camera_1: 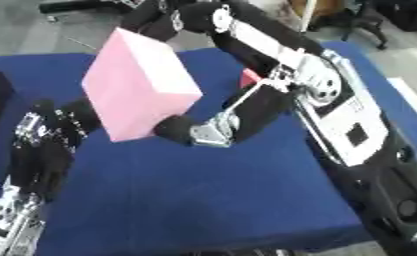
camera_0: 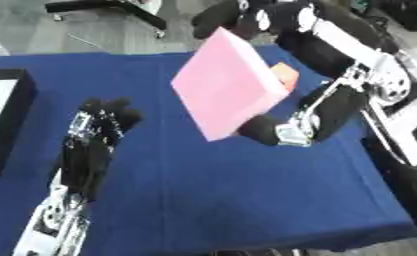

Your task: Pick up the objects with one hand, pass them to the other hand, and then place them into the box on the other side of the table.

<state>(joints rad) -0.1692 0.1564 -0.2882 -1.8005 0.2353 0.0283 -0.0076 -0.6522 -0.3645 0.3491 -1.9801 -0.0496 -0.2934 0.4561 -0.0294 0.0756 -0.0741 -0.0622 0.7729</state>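
Observation:
A big pink block (camera_0: pixel 229 85) hangs tilted above the blue table (camera_0: pixel 211 200), near the centre. My right hand (camera_0: pixel 262 131) is shut on it, with black fingers (camera_0: pixel 220 20) curled over its top edge and the thumb under its lower corner. A small orange object (camera_0: pixel 286 75) shows just behind the block's right edge; whether it lies on the table I cannot tell. My left hand (camera_0: pixel 98 130) stands at the lower left, fingers up and relaxed, holding nothing, a short way left of the block. A black box (camera_0: pixel 8 120) with a white inside sits at the table's left edge.
The right arm (camera_1: pixel 308 85) crosses the table's right side down to the near right corner. Black stand legs (camera_0: pixel 115 7) are on the floor beyond the far edge. Bare blue cloth fills the near middle.

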